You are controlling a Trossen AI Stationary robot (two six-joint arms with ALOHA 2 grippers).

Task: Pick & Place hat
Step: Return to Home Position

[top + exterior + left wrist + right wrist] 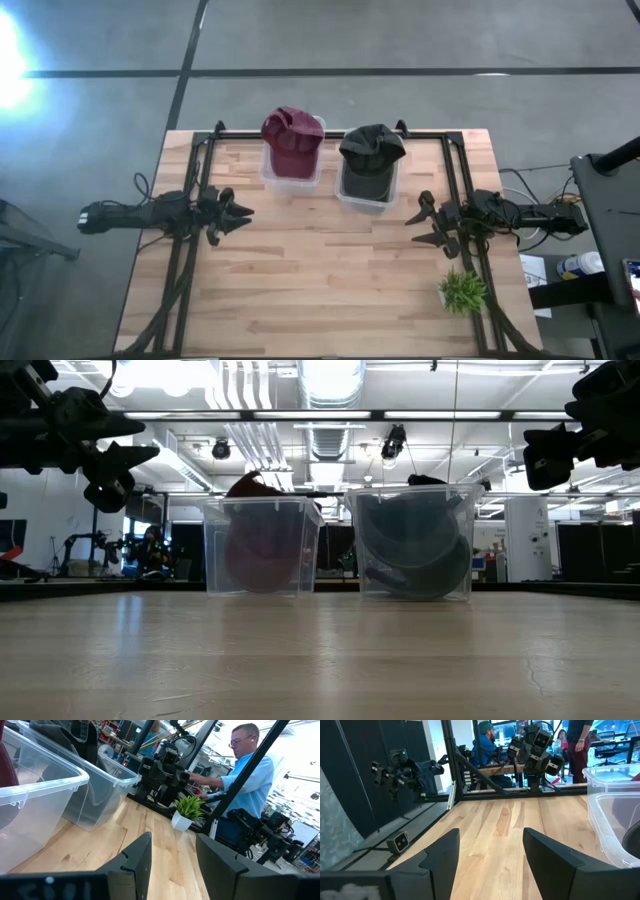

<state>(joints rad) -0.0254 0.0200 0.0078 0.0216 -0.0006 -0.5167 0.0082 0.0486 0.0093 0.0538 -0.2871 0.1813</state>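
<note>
A maroon cap (292,135) sits in the left clear bin (291,170) at the table's far side, its crown rising above the rim; it shows through the bin wall in the low view (262,545). A dark grey cap (371,150) sits likewise in the right clear bin (366,192), also seen low (415,545). My left gripper (240,212) hovers open near the table's left side, above the wood, fingers pointing right (172,857). My right gripper (415,228) hovers open near the right side, fingers pointing left (490,850). Neither touches anything.
A small potted green plant (462,291) stands near the table's right near corner, also in the left wrist view (187,812). Bare wooden tabletop (320,270) stretches between the arms. People stand beyond the table in the wrist views (245,765).
</note>
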